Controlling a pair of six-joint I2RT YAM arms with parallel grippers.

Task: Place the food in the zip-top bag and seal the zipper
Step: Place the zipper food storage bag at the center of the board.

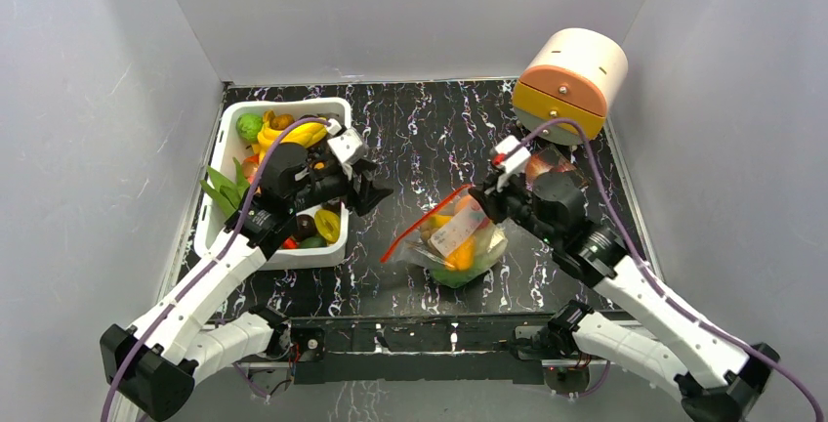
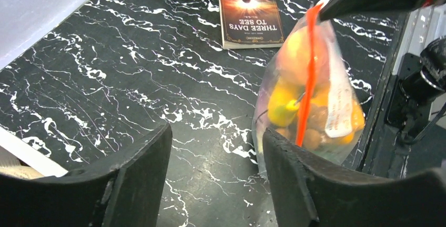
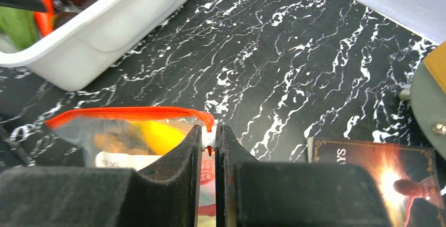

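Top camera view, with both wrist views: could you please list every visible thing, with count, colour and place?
zip-top bag: one, clear, centre.
zipper: one, red-orange, along bag mouth.
food: several pieces, yellow and orange in bag; more, mixed colours, in tub.
white tub: one, back left.
book: one, dark brown, beside appliance.
round appliance: one, cream, orange, yellow, back right.
table: one, black marble.
left claw: black, open, near tub.
right claw: black, shut on zipper.

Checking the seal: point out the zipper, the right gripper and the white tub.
zipper (image 3: 131, 113): right wrist view, middle of red-orange strip.
right gripper (image 3: 209, 135): right wrist view, between the fingertips.
white tub (image 3: 121, 32): right wrist view, its outer wall.
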